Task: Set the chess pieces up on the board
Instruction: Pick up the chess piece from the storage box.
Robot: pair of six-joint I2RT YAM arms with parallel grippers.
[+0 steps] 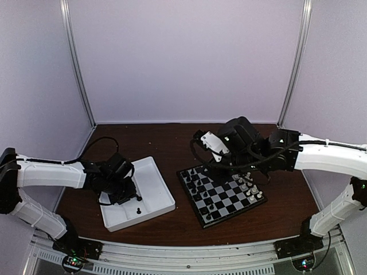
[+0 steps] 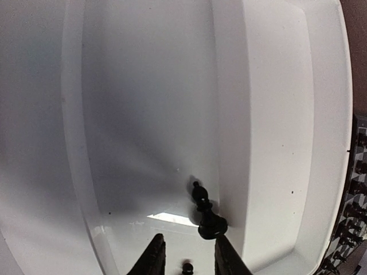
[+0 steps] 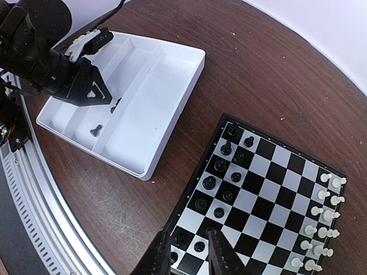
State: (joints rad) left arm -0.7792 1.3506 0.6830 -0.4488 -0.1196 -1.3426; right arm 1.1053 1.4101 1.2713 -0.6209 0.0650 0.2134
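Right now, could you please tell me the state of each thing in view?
Left hand: low in the tray, fingers narrowly apart, grip unclear.
Right hand: above the board, slightly open, empty.
Tall black piece: in the tray, at the left fingertips.
Small black piece: on its side in the tray.
Board: black pieces one side, white pieces opposite.

Diffuse overhead light, even on the pale walls; the dark table [image 1: 172,143] carries only faint shadows. Left wrist view: the white tray [image 2: 275,114] is nearly washed out, with a glare patch on its floor, a soft shadow beside the black piece [image 2: 209,215] and walls bowed by lens distortion. Right wrist view — sharp and evenly lit.
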